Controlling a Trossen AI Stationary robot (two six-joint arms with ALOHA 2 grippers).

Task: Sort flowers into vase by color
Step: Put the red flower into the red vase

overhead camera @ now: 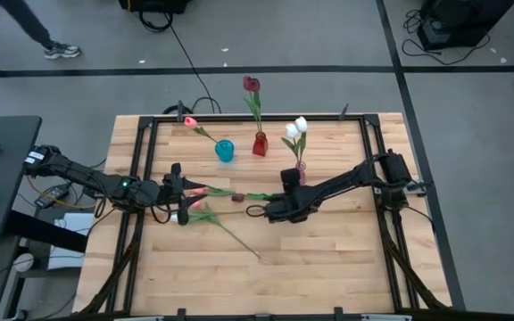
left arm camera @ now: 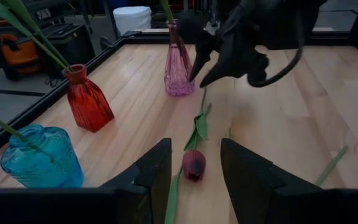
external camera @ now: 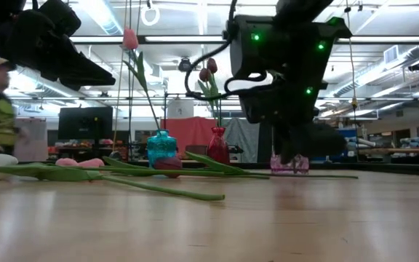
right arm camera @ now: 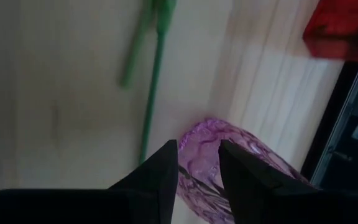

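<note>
Dark red tulip [left arm camera: 194, 165] on the table ahead of left gripper [left arm camera: 195, 163] fingers, seemingly.

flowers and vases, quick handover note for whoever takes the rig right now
Left end effector: open, raised, left of the dark red tulip lying mid-table.
Right end effector: open, empty, beside the pink vase.
Done: pink tulip in blue vase, dark red tulip in red vase, two white tulips in the pink vase.
Left: dark red tulip, two pink tulips and a white tulip on the table.
</note>
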